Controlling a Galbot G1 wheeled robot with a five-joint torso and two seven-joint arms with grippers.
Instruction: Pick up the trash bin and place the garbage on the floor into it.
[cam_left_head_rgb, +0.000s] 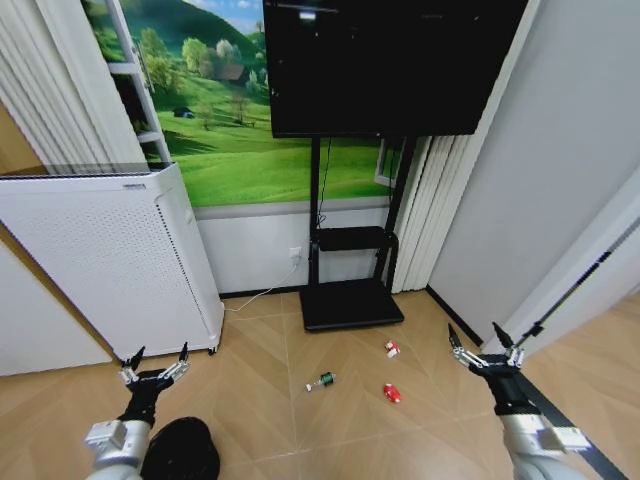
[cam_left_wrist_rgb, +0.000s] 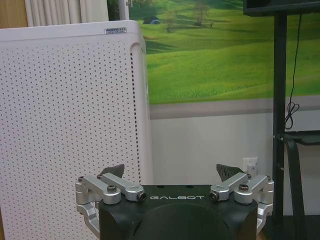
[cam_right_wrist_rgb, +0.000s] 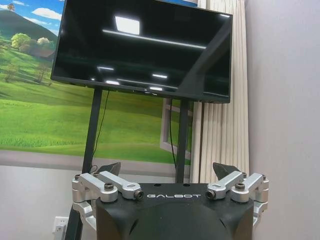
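Head view: the left gripper (cam_left_head_rgb: 155, 365) hangs at 8 o'clock with its fingers spread wide and nothing between them. The right gripper (cam_left_head_rgb: 485, 350) hangs at 4 o'clock, equally wide and unloaded. The trash bin (cam_left_head_rgb: 182, 450) stands on the floor at 7 o'clock, just beside the left arm, not yet lifted. The garbage lies near centre: a small bottle (cam_left_head_rgb: 321, 381), a red-and-white packet (cam_left_head_rgb: 393, 348) and a red piece (cam_left_head_rgb: 391, 393), all apart from each other and well apart from the bin. Judged status: no step completed; bin pickup and all three collections remain. Bare floor surrounds the litter. Boundaries: white appliance (cam_left_head_rgb: 120, 265) at 9 o'clock, TV stand base (cam_left_head_rgb: 350, 303) at 12 o'clock, wall at 3 o'clock.

Left wrist view: left gripper (cam_left_wrist_rgb: 172, 172) wide, facing the appliance (cam_left_wrist_rgb: 70, 125) and the wall.

Right wrist view: right gripper (cam_right_wrist_rgb: 167, 170) wide, facing the television (cam_right_wrist_rgb: 145, 50)
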